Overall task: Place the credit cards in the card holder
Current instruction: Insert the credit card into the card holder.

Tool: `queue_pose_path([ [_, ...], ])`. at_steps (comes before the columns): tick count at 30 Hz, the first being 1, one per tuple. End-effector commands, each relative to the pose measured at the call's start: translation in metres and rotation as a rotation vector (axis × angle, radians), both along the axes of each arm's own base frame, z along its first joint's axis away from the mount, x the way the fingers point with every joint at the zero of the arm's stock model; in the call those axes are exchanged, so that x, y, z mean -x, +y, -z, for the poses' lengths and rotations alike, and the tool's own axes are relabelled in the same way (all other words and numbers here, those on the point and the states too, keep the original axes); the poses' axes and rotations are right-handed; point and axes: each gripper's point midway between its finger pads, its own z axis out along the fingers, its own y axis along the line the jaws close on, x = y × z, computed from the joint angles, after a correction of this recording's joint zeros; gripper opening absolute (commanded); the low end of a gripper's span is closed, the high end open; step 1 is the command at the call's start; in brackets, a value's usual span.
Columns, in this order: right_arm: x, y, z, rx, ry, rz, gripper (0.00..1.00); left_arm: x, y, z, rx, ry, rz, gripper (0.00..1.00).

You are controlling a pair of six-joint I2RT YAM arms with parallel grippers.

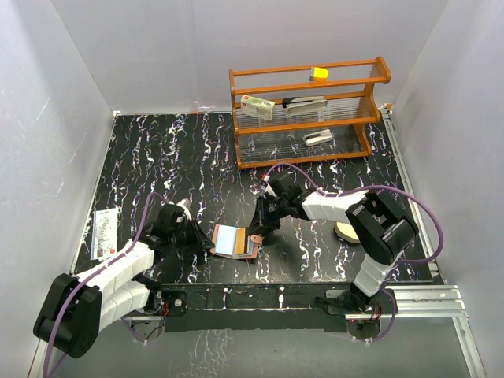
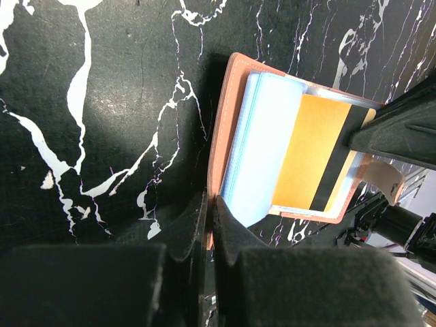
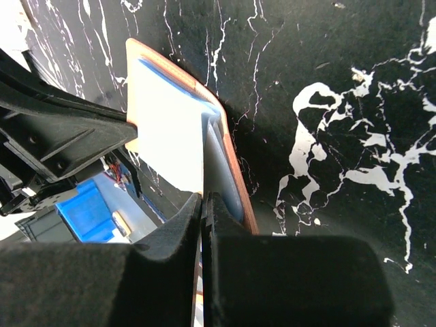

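reddish-brown leather-like card holder (image 2: 219, 129) sits open on black, white-veined marble-look table (image 1: 181, 157) between white walls (image 1: 157, 55), outer edge clamped by left gripper (image 2: 210, 208) and inner sleeve by right gripper (image 3: 204, 201); white packet (image 1: 105, 233) print illegible.

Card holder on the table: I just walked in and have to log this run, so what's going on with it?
Both grippers are on the open card holder, which lies on the black marbled table. The left gripper is shut on one edge of it, and the right gripper is shut on an inner sleeve. A light blue card and an orange card already sit inside the holder.
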Motion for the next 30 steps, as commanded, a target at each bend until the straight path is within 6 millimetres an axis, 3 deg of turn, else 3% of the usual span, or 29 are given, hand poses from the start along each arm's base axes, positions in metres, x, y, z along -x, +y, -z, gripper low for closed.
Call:
queue_pose_path([
  [1,-0.010,0.007,-0.002,-0.030,-0.032,0.012,0.00,0.002,-0.002,0.000,0.012,0.005,0.013,0.00],
  [15,-0.010,0.005,0.004,-0.018,0.004,0.071,0.00,0.006,-0.003,0.002,0.026,0.021,0.007,0.00],
  [30,0.004,0.003,0.007,0.071,0.013,0.105,0.00,0.006,-0.001,0.003,0.023,0.021,-0.005,0.00],
])
